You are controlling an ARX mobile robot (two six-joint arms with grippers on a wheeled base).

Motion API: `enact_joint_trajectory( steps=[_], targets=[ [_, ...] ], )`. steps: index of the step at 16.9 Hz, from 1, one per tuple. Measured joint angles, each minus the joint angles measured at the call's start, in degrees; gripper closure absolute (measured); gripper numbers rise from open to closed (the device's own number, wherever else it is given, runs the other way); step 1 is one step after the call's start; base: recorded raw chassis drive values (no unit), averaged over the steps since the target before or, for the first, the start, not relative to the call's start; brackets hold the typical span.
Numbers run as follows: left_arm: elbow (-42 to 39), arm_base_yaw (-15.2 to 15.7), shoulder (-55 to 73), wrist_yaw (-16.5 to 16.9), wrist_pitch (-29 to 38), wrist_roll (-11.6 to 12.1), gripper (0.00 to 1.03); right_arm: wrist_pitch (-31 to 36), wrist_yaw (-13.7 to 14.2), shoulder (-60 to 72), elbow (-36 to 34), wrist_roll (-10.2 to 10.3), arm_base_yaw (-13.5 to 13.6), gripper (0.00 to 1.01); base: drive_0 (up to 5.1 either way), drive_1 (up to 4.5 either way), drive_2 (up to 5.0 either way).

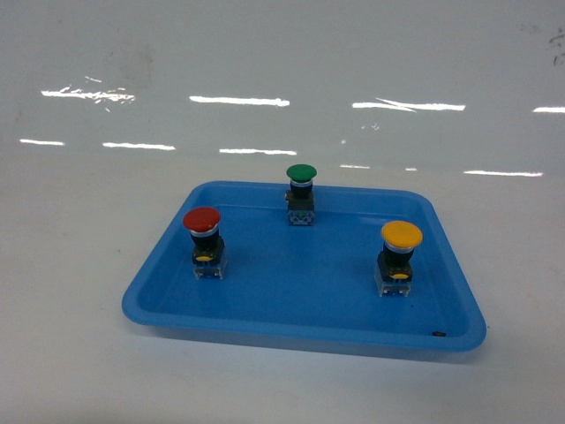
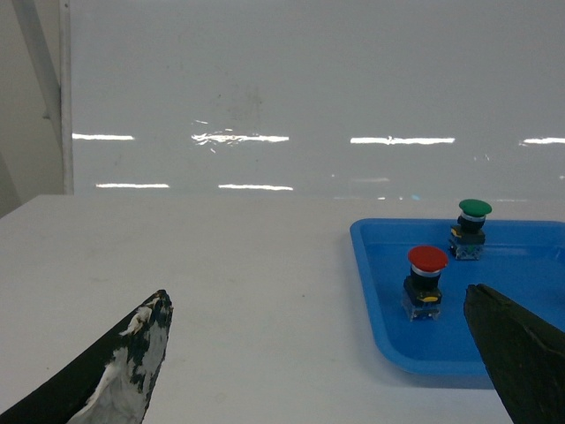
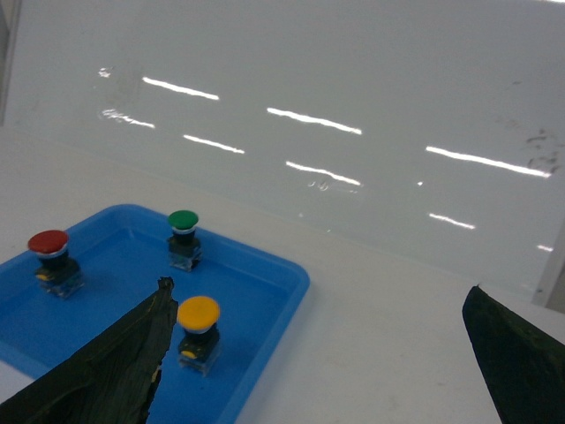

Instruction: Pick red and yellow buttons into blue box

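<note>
The red button (image 1: 203,240) stands upright at the left of a shallow blue tray (image 1: 291,322), and the yellow button (image 1: 399,256) stands at its right. Both show again in the wrist views, the red button (image 2: 425,280) and the yellow button (image 3: 198,332). My left gripper (image 2: 316,296) hangs open over bare table left of the tray, holding nothing. My right gripper (image 3: 321,286) is open too, off the tray's right edge, its left finger well short of the yellow button. The blue box is this tray. Neither gripper shows in the head view.
A green-capped button (image 1: 301,193) stands at the back of the tray. The white tabletop (image 1: 79,265) surrounds the tray, with a glossy white wall (image 1: 282,71) behind. A wall corner (image 2: 53,97) lies far left.
</note>
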Motion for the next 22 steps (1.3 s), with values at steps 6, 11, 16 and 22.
enact_joint_trajectory(
  steps=[6,11,16,22],
  targets=[
    [0.0,0.0,0.0,0.0,0.0,0.0,0.05,-1.8,1.6,-2.4,0.1,-2.7,1.3,0.03,0.0,0.0,0.0],
    [0.0,0.0,0.0,0.0,0.0,0.0,0.05,-2.1,1.6,-1.7,0.0,-3.0,1.3,0.03,0.0,0.0,0.0],
    [0.0,0.0,0.0,0.0,0.0,0.0,0.05,7.1,0.0,12.3,3.1,-4.7,7.8,0.03,0.0,0.0,0.0],
    [0.0,0.0,0.0,0.0,0.0,0.0,0.05,7.5,1.3,22.2,9.8,-7.7,15.0,0.03,0.0,0.0,0.0]
  ],
)
